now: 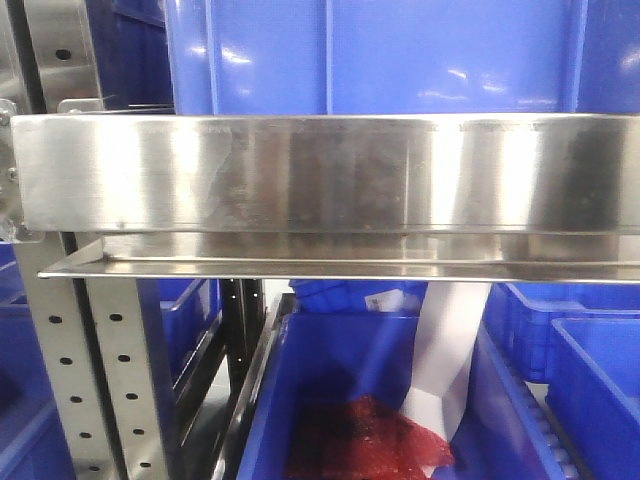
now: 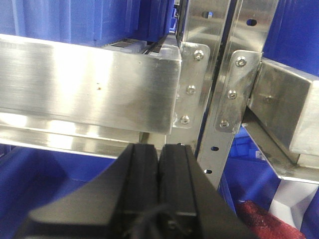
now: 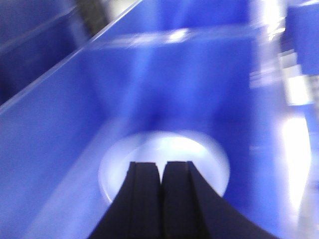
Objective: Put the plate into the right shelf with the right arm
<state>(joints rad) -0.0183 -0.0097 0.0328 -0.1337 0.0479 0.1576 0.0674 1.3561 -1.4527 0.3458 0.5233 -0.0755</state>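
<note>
In the blurred right wrist view, the white plate (image 3: 164,149) is held up in front of blue bins (image 3: 75,129). My right gripper (image 3: 161,164) is closed on the plate's near edge, holding it. The right shelf shows in the front view as a broad steel rail (image 1: 320,175) with perforated uprights (image 1: 95,380). A white object stands under that rail in a blue bin (image 1: 330,370). My left gripper (image 2: 158,148) is shut and empty, just in front of a steel rail (image 2: 89,84).
A large blue bin (image 1: 380,55) stands on top of the rail. More blue bins (image 1: 590,380) sit at the lower right. A red mesh item (image 1: 375,440) lies in the bin beside the white object. Bolted steel uprights (image 2: 227,74) stand close to the left gripper.
</note>
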